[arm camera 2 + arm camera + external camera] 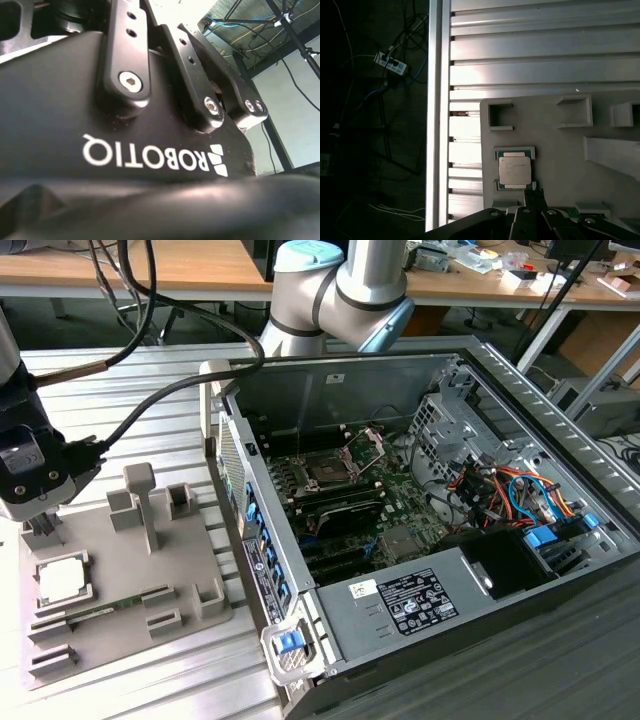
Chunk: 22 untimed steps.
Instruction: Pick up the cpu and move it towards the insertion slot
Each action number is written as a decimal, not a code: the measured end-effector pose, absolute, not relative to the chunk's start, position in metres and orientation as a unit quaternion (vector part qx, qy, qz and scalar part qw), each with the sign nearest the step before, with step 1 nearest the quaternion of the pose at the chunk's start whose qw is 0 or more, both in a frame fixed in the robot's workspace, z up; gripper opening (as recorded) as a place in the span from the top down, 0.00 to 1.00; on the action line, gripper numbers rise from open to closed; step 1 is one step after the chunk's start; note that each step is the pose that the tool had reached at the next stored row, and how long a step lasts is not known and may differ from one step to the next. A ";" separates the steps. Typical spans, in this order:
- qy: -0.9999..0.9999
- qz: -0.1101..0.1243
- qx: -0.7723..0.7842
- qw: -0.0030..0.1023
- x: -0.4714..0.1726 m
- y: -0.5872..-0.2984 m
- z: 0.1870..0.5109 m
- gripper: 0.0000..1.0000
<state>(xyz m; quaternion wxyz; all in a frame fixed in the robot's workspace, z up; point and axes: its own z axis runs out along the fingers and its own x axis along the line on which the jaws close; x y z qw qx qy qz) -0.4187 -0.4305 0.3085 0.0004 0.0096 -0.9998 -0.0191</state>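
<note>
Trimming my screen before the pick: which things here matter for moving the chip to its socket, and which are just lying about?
In the job:
chip, seated in the grey holder
socket, inside the open computer case
claw, close by the chip

Lying about:
green memory stick
coloured wires

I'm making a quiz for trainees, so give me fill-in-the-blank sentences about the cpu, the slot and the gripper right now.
The cpu lies on the grey fixture, ____ the computer case.
The insertion slot sits on a ____ circuit board.
The gripper hangs above the fixture, nearest the ____.
Missing: outside, green, cpu.
</note>
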 end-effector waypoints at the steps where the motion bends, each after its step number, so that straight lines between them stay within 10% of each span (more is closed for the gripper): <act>1: -1.000 -0.019 0.010 0.000 -0.419 -0.431 0.308 0.89; 22: -1.000 -0.019 0.010 0.000 -0.419 -0.435 0.304 0.89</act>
